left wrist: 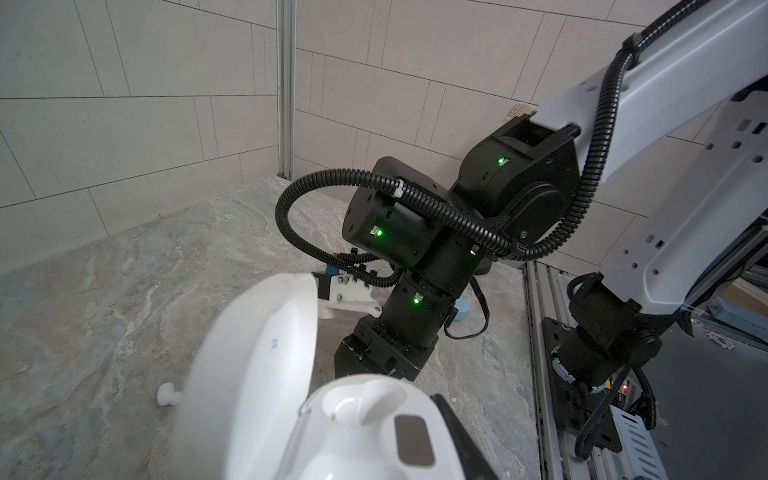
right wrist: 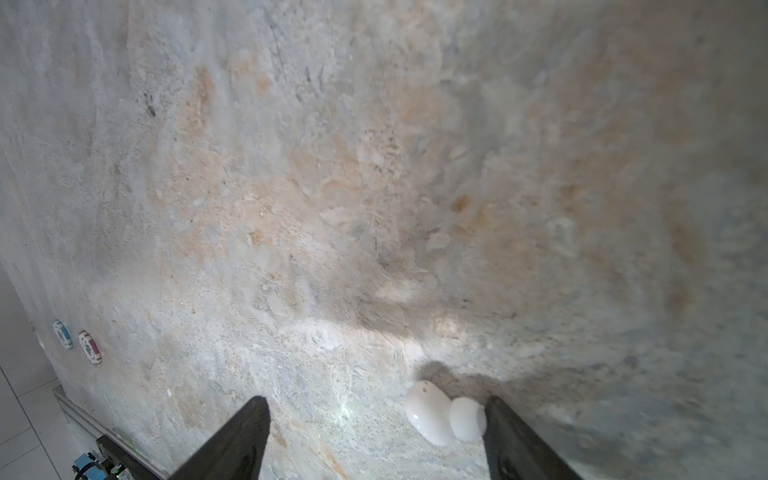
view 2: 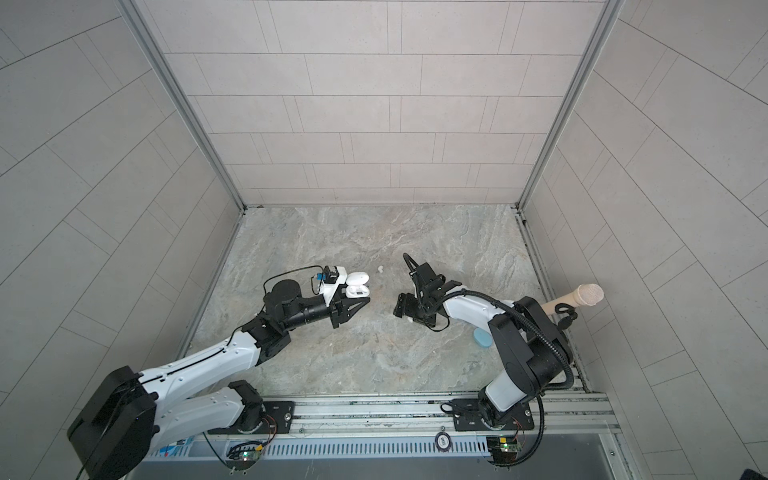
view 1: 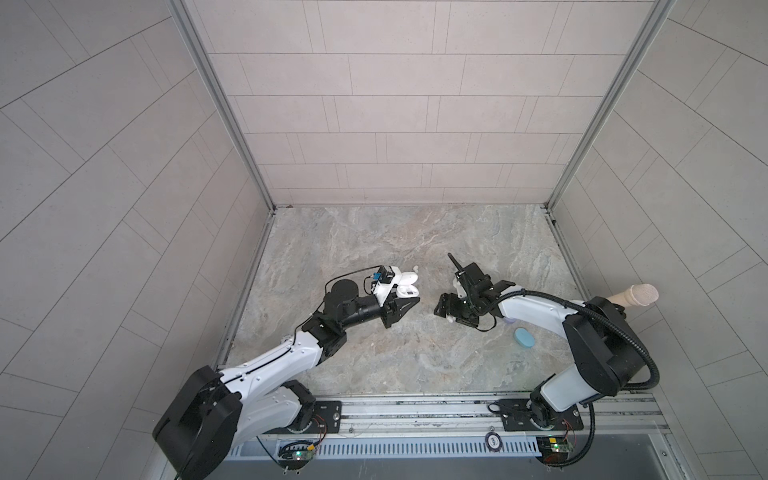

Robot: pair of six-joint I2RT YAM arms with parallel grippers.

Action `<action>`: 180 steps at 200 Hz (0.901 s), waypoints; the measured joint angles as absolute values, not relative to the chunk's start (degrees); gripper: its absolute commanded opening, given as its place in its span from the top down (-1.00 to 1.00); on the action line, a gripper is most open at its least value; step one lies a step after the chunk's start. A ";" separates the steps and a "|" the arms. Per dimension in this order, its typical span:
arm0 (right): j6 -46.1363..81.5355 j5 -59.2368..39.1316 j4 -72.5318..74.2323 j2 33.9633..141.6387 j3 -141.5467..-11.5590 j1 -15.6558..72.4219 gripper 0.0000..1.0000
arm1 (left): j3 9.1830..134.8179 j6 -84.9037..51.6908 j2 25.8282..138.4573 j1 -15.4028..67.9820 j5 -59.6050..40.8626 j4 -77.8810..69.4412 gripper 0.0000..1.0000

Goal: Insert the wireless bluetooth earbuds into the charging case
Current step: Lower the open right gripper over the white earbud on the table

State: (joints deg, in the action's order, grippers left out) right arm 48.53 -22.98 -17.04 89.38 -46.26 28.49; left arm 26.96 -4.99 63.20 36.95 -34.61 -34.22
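right gripper [right wrist: 376, 401]: wide apart, empty | white earbud [right wrist: 432, 415]: inside the gap, tight beside one jaw, long axis roughly across | left gripper [view 1: 413, 298]: clamped on white charging case [left wrist: 357, 419]

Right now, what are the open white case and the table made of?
The white case looks like moulded plastic, smooth with a soft sheen; its rounded lid and shaped hollows suggest that. The table looks like stone, with grey and tan veins and a mostly matte face, though it could be only a printed pattern.
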 measured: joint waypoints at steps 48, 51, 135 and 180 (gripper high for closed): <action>49.43 -23.57 -16.93 90.76 -47.66 29.61 -0.65 | 26.96 -4.99 62.87 36.75 -34.61 -34.20 0.79; 49.54 -23.59 -16.91 90.80 -47.70 29.69 -0.65 | 26.96 -4.99 62.81 36.75 -34.61 -34.22 0.80; 51.11 -24.36 -16.97 91.55 -52.80 34.79 -0.65 | 26.63 -4.99 61.60 36.71 -34.57 -34.22 0.79; 50.37 -23.59 -19.07 92.29 -54.70 36.75 -0.66 | 26.46 -4.99 61.32 36.71 -34.57 -34.20 0.79</action>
